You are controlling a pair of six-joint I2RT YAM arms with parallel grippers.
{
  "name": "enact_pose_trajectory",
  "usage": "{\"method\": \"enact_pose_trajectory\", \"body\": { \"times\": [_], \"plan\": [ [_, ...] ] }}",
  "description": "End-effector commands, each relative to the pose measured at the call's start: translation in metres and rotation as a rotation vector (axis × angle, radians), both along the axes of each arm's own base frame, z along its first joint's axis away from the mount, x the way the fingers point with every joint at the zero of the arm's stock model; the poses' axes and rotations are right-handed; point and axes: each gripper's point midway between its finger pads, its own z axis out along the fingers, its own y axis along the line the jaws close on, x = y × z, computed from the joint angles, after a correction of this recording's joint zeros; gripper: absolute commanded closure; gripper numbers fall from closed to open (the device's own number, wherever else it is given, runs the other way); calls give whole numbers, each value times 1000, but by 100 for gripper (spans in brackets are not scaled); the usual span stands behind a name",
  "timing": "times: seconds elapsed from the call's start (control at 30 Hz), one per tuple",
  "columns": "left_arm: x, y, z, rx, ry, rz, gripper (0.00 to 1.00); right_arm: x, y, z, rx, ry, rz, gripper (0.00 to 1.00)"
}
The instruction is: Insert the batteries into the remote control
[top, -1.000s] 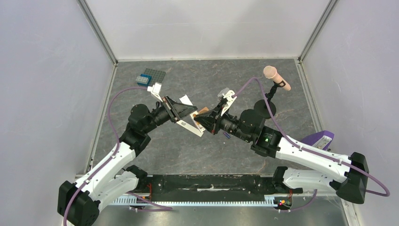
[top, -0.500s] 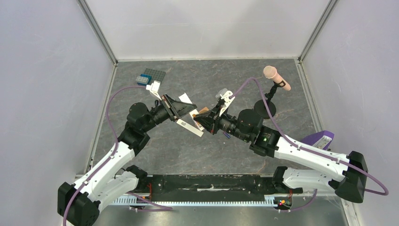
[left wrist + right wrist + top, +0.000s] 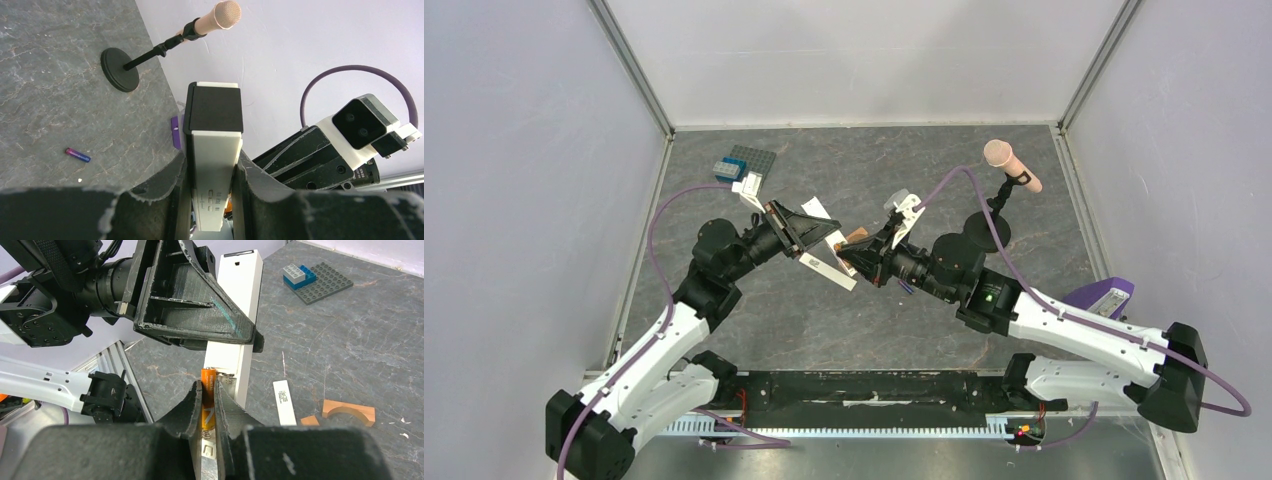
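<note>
Marbled table (image 3: 874, 330), slim remote (image 3: 239, 300) (cream)

Two white-and-black arms on show, purple cabling trailing off both.
Left claw (image 3: 824, 242) wears black triangular ribbed fingers (image 3: 190, 305); right claw (image 3: 207, 405) has rough matte-black ones. Behind each claw come round black joints, then white shells. A purple cable (image 3: 674, 200) loops back, a white camera block (image 3: 367, 127) sits just behind, a green light (image 3: 991, 296) glows farther back.

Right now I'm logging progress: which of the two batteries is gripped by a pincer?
The orange battery, pinched in the right pincer at the remote control; the dark blue battery lies loose on the table.
</note>
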Motion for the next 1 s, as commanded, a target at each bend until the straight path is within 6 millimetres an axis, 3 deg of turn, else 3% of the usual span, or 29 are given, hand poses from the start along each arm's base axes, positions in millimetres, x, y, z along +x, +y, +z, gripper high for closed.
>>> {"method": "enact_pose_trajectory", "body": {
  "times": [0.0,0.27,0.37,0.63,0.97],
  "plan": [
    [-9,6,54,-116,-113,7,98,-5,-4,-20,-51,28,12,94],
    [-8,4,49,-103,-112,4,98,-4,-3,-23,-49,67,-1,91],
    [-8,3,49,-99,-118,-5,98,-2,-3,-16,-27,69,-10,98],
    [-8,4,50,-93,-125,-4,98,-5,2,-21,-58,89,17,74],
    [-6,4,43,-76,-121,2,98,-2,-8,4,-12,90,-30,57]
  ]
}}
